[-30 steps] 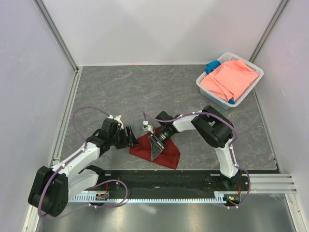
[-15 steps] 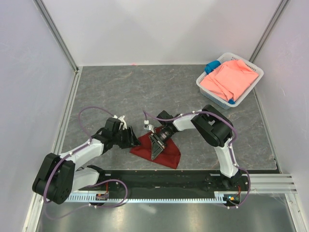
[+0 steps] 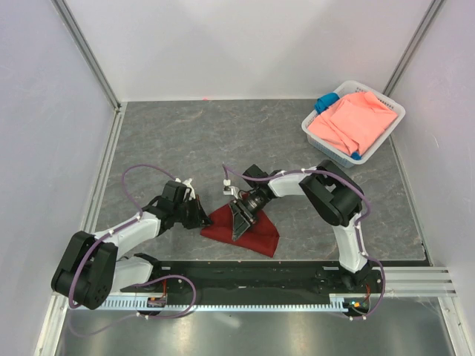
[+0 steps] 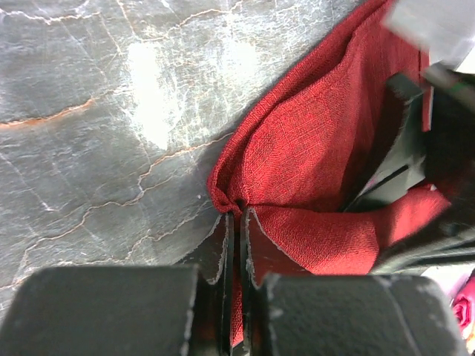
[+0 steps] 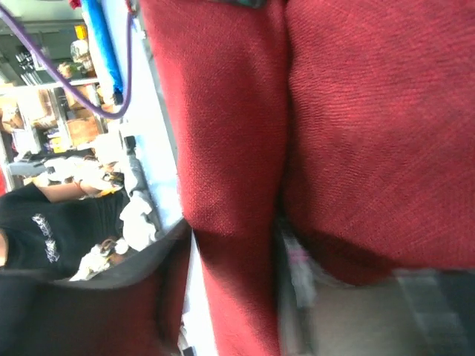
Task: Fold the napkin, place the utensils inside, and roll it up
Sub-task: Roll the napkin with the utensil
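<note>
The napkin [image 3: 256, 236] lay on the grey table [image 3: 185, 141] near its front edge, between the 2 arms, in a shape close to a triangle with 1 layer turned over another. In the left wrist view the left gripper [image 4: 237, 215] had its jaws pressed together on the left corner of the napkin [image 4: 312, 156], and the cloth was bunched into a small pucker at the fingertips. I judge this pinch was meant to take hold of the corner, either to lift it for a fold or to anchor it while the other arm worked.

The left arm reached low and forward from its base, with the elbow bent outward and the wrist turned toward the centre. The right arm bent back sharply, so that the right gripper [image 3: 239, 219] pointed down onto the middle of the cloth, probably to hold it in place. In the right wrist view the red cloth [image 5: 334, 111] filled about the right two thirds, very close, and the jaws were blurred, so I cannot tell how wide these jaws stood or whether they held anything.

The utensils were not visible in any view; perhaps they were hidden, but I cannot say. The folding step seemed unfinished.
</note>
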`<state>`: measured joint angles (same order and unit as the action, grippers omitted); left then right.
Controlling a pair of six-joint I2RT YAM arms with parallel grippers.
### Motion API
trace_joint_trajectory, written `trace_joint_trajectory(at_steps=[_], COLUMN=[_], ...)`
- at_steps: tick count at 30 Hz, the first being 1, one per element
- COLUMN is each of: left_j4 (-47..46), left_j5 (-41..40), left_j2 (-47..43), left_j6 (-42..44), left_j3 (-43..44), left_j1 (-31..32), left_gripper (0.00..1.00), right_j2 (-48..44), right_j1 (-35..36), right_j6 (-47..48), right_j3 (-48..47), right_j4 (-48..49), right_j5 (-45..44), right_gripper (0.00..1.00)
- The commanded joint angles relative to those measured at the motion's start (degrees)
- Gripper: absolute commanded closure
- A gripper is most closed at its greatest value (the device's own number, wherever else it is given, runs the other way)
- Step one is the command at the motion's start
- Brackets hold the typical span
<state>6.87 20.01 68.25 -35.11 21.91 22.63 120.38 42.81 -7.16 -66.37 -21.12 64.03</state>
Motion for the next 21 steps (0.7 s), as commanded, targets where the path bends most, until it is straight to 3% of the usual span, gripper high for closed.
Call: trace_joint_trajectory(at_steps=[1, 6, 9, 10, 14, 17, 21], left_j4=[3.85, 4.81, 5.34, 5.43, 6.74, 7.10, 7.10], left_j5=[-0.06, -1.11, -1.38, -1.38, -1.90, -1.73, -1.12], left_j2=[1.10, 1.27, 1.54, 1.80, 2.41, 3.12, 3.73], left_j6=[-0.22, -0.22, -0.22, -0.22, 0.04, 0.22, 0.48], left_j3=[-0.38, 0.15, 0.59, 0.85, 1.99, 2.61, 3.05], left_j1=[0.57, 0.57, 0.57, 0.57, 0.57, 0.48, 0.57], left_gripper=[0.98, 0.98, 0.98, 0.98, 0.98, 0.98, 0.98], right_j2=[-7.50, -17.60, -24.80, -26.58, -33.97, -36.96, -36.01], right_j1=[-0.80, -0.36, 3.23, 6.90, 16.59, 21.96, 26.80], right_j6=[1.88, 4.42, 6.63, 6.63, 8.13, 7.69, 8.83], right_j3=[-3.41, -1.84, 1.76, 2.99, 11.50, 15.29, 16.45], right_j4=[-1.54, -3.40, -2.61, -2.17, 4.93, 8.80, 11.01], right_j5=[-8.73, -18.83, -31.30, -41.08, -58.71, -67.68, -72.02], right_gripper=[0.39, 0.23, 0.19, 0.19, 0.16, 0.15, 0.16])
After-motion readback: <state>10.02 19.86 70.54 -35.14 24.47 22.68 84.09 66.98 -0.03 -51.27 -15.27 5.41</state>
